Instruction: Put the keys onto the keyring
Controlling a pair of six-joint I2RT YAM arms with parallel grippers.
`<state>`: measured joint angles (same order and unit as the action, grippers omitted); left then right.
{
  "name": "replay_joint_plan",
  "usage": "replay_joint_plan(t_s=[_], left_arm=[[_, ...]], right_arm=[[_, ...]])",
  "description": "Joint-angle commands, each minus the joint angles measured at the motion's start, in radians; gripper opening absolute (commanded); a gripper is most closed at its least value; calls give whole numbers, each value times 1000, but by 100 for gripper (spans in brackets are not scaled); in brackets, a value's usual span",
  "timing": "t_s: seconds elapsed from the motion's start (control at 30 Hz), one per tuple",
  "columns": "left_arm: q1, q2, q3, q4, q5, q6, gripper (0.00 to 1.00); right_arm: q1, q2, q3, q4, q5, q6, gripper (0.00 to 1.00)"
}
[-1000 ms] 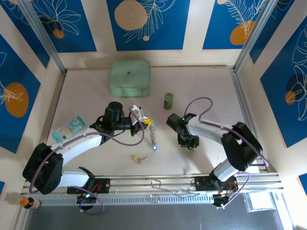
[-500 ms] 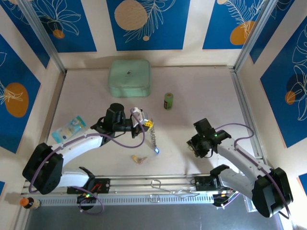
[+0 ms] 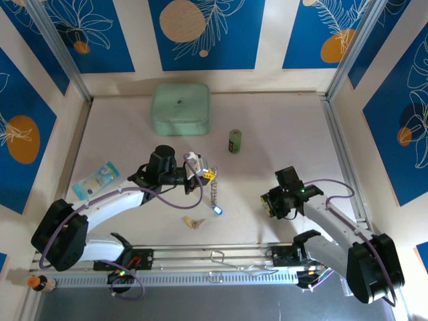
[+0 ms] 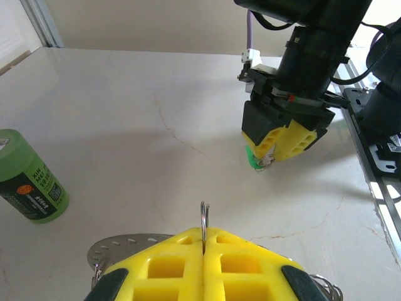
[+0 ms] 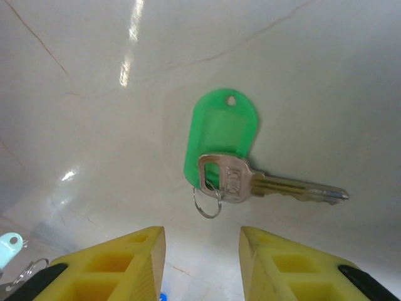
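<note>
My left gripper (image 3: 204, 175) is shut on the keyring (image 4: 203, 218), whose thin wire stands up between the yellow jaws. A beaded silvery length (image 3: 214, 194) hangs from it, with a blue key (image 3: 219, 210) at its low end. A yellow key (image 3: 194, 221) lies on the table in front. My right gripper (image 5: 202, 237) is open, pointing down just above a green-tagged key (image 5: 222, 141) that lies flat with its small split ring (image 5: 207, 201) nearest the jaws. In the left wrist view the right gripper (image 4: 285, 135) hovers over that green key (image 4: 252, 158).
A small green cylinder (image 3: 235, 141) stands upright behind the grippers, and a mint-green square box (image 3: 180, 108) sits at the back. A pale blue packet (image 3: 97, 179) lies at the left. A pale blue tag (image 5: 9, 244) shows at the right wrist view's lower left.
The right arm has swung its elbow back and to the right, and its gripper has turned in place over the green key. The left gripper has stayed put with the keyring.
</note>
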<state>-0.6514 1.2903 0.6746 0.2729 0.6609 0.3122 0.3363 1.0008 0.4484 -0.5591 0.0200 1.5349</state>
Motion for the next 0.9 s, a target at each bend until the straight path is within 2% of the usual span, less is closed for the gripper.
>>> replay_joint_plan(t_s=[0.0, 0.6, 0.87], left_arm=[[-10, -12, -7, 29, 14, 25, 0], [-10, -11, -3, 20, 15, 35, 0], [-11, -8, -1, 23, 17, 33, 0]], right_arm=[[-13, 29, -11, 34, -38, 1, 35], [-47, 116, 12, 64, -55, -51, 35], [-48, 142, 19, 64, -29, -84, 25]])
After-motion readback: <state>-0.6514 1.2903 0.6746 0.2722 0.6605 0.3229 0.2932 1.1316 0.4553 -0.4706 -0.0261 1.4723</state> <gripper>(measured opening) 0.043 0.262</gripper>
